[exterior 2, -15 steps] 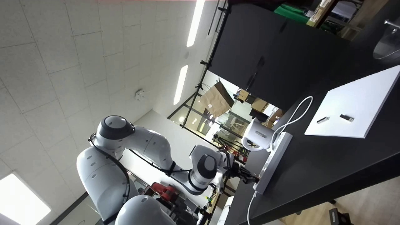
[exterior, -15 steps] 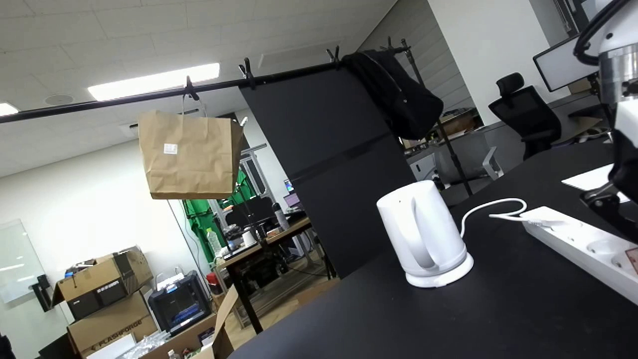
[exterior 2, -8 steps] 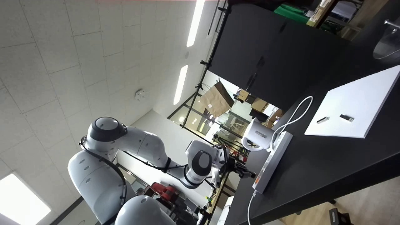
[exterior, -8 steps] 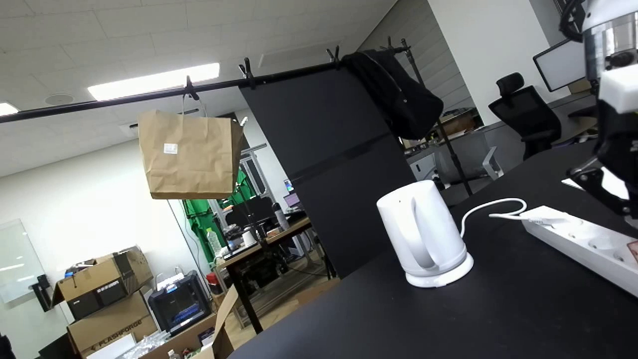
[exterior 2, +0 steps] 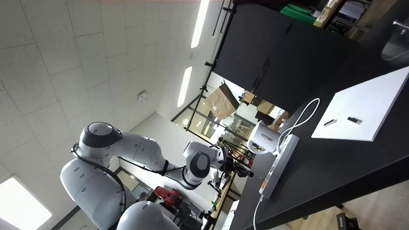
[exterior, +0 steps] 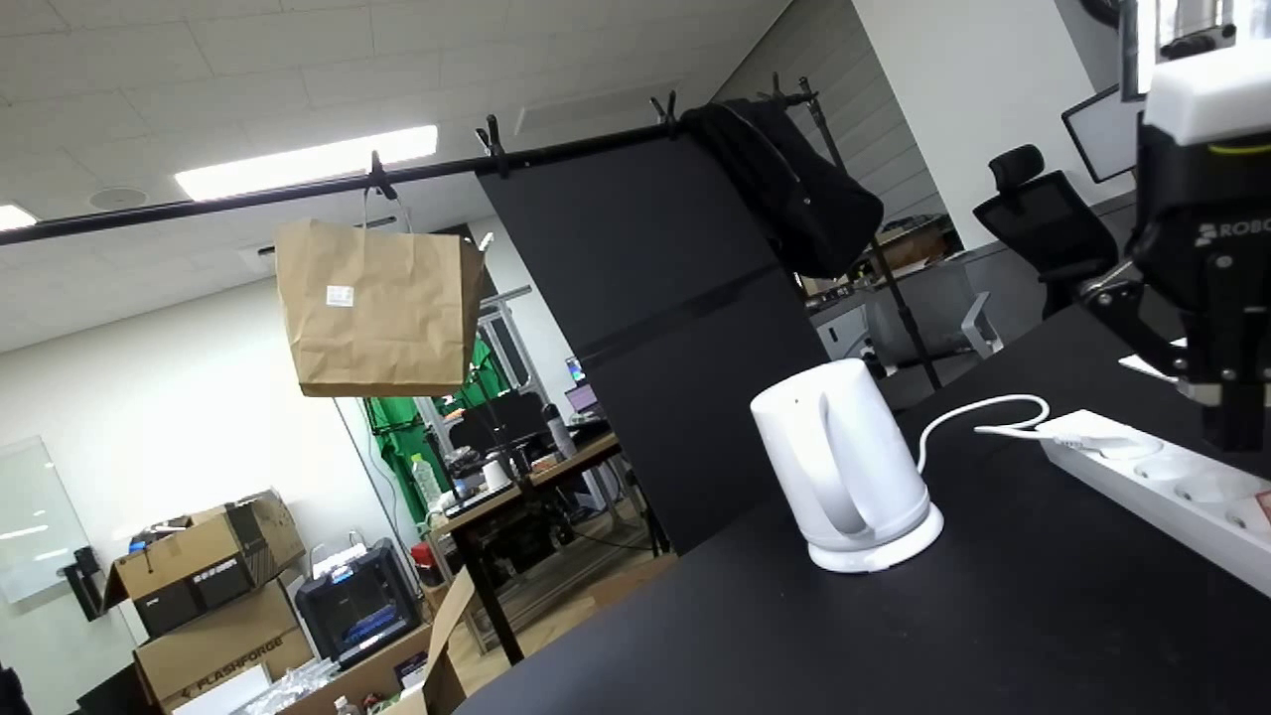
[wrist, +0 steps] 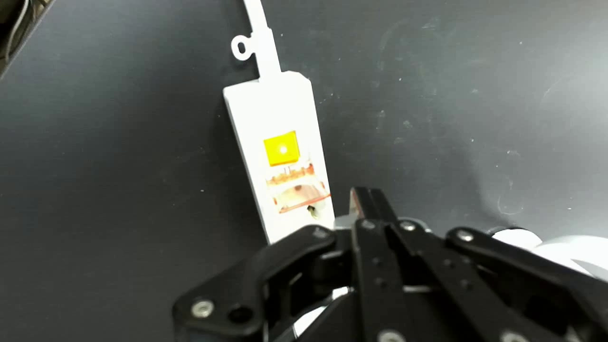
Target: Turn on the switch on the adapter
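Surface (exterior: 993,636): dark, slanting across both exterior views.
Arm (exterior 2: 140,150): white, reaching in from the lower left in an exterior view.
White board (exterior 2: 351,102): on the surface, well apart from the arm, two small dark pieces (exterior 2: 354,120) on it.
Adapter (exterior 2: 279,166): flat on the surface, sockets (exterior: 1172,468) facing up. In the wrist view its long axis runs steeply from upper centre down and slightly right, the end with the power cord (wrist: 256,14) pointing to the top; its lower part is hidden. In an exterior view the axis slants from that cord end, at lower left, up to the right.
Kettle (exterior: 854,467): white, upright on the surface, near the adapter's end away from the power cord.
Fingers (wrist: 366,206): black, closed against each other and gripping nothing; the tips hang above the surface, near the adapter but apart from it.
Kettle cord (exterior: 1013,397): white, looping from behind the kettle to a plug (exterior: 1077,443) in the adapter's end socket.
Switch (wrist: 281,148): bright yellow with a pale spot, on the adapter near the power cord; beside it a reddish clear piece (wrist: 304,194), perhaps a raised cover, though glare washes out the detail.
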`<state>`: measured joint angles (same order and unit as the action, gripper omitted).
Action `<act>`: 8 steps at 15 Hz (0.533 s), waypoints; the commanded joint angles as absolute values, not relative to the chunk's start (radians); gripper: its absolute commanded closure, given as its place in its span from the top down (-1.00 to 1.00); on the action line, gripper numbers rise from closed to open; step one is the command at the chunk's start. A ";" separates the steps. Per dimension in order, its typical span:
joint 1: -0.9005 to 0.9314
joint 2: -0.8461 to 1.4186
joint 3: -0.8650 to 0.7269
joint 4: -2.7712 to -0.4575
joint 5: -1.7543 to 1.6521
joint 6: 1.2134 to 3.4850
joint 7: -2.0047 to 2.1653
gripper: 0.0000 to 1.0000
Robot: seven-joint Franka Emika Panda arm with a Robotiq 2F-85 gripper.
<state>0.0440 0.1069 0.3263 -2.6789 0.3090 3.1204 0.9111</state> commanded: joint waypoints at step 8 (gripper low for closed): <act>0.118 0.042 0.227 -2.690 0.367 3.041 0.815 0.15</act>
